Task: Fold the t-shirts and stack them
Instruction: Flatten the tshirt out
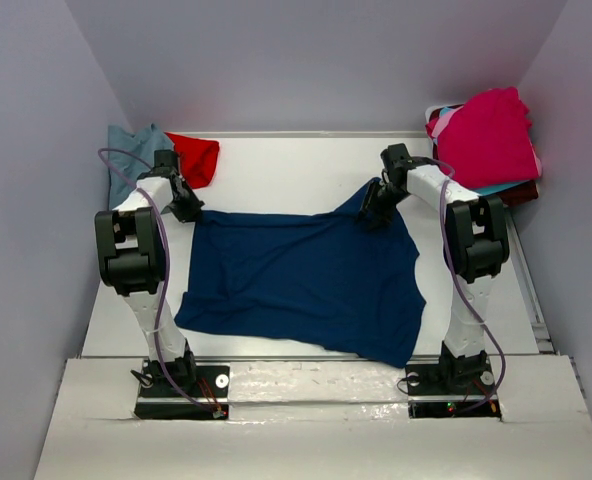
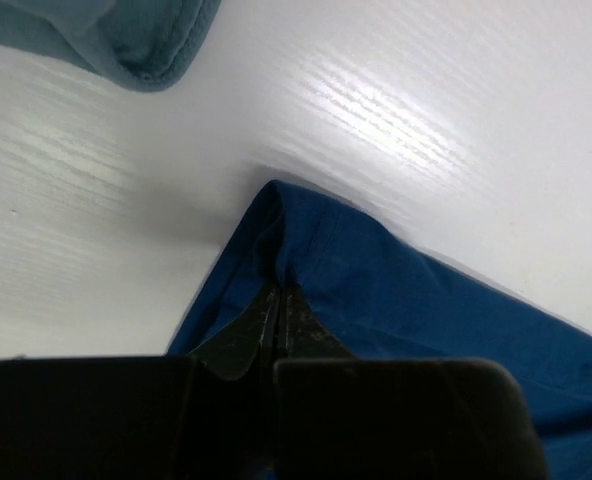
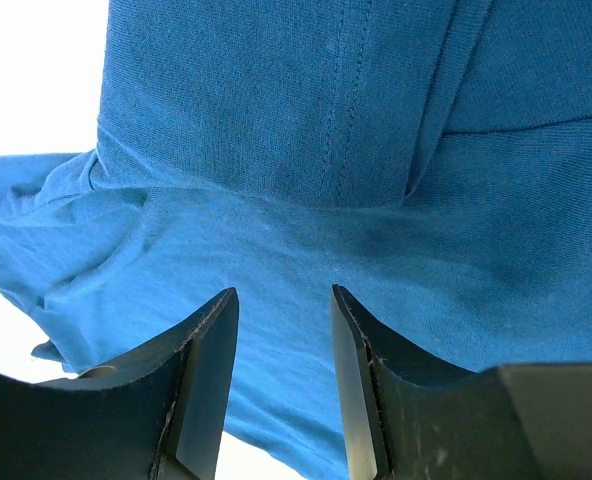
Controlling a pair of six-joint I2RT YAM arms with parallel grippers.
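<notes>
The left gripper (image 2: 278, 300) has its jaws pressed fully together. They pinch a corner of the navy t-shirt (image 2: 396, 300), and the cloth rises in a small peak off the white table (image 2: 426, 120) right at the fingertips. Seen from above, the left arm reaches forward from its base, elbow raised, with the wrist bent down at the shirt's far left corner.

The right gripper (image 3: 281, 310) has its jaws partly open, with a clear gap between the two dark fingers (image 3: 211, 340). Navy cloth with a stitched seam fills the view behind that gap. From this close angle it is hard to say whether the fingertips touch the fabric, but nothing is clamped between them. The right arm mirrors the left, elbow up, with the gripper (image 1: 376, 212) tipped down at the shirt's far right corner, where the cloth rises toward it.

From above, the navy t-shirt (image 1: 296, 280) lies spread across the middle of the table (image 1: 306, 165) between the two arms, plain side up, with its near right part sagging toward the front edge. At the far left corner sit a dusty blue-grey t-shirt (image 1: 131, 150) and a red t-shirt (image 1: 196, 155), touching each other. At the far right corner a magenta t-shirt (image 1: 486, 135) tops a small pile.
</notes>
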